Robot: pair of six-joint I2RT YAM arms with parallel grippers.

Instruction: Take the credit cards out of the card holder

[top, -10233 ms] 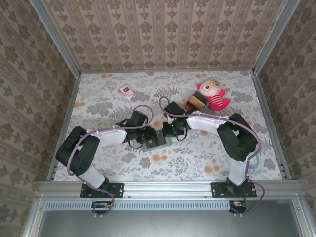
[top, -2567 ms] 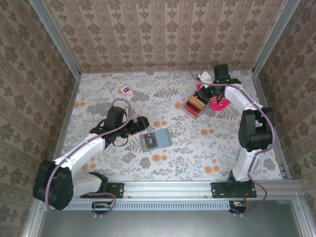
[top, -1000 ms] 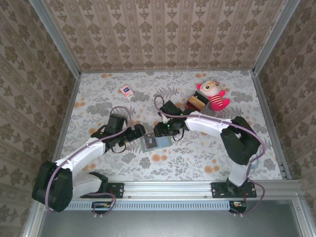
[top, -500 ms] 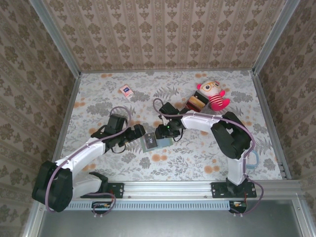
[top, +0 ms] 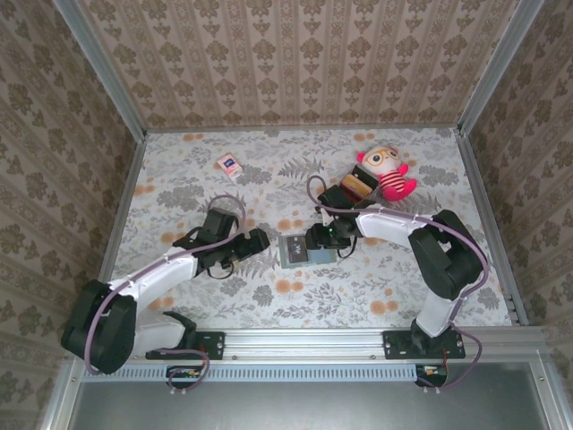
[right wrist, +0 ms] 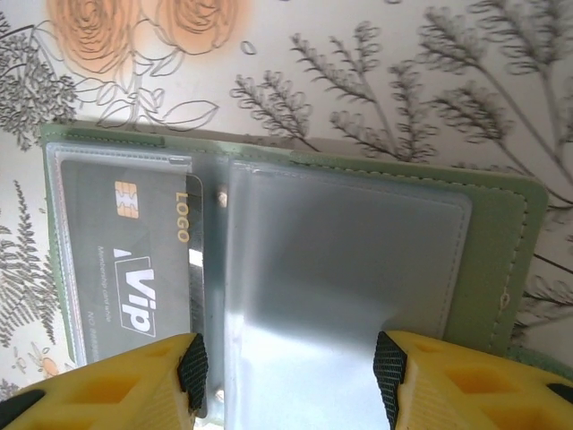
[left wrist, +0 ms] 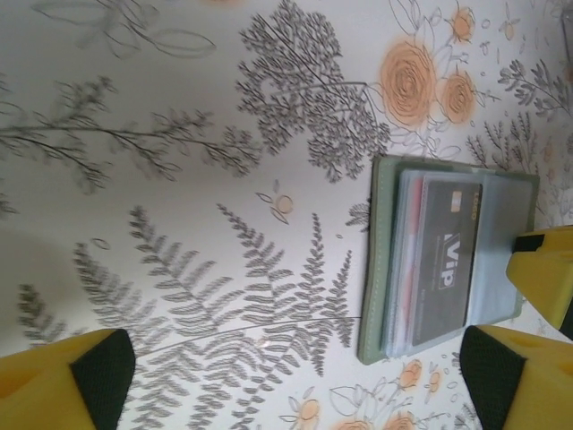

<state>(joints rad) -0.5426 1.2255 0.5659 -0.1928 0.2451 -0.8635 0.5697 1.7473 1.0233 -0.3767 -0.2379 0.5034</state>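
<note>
Both arms' jaws apart; right's straddle card holder [top: 291, 253]; doll [top: 387, 170], blocks [top: 356, 185] just beyond.

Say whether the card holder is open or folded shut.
Open: the card holder lies spread flat, a dark VIP card showing in its clear sleeve.

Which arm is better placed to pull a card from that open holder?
The right, likely. The right tool is open over the holder, fingers either side of a clear sleeve, next to the grey card. The left tool, also open, hangs off to one side.
</note>
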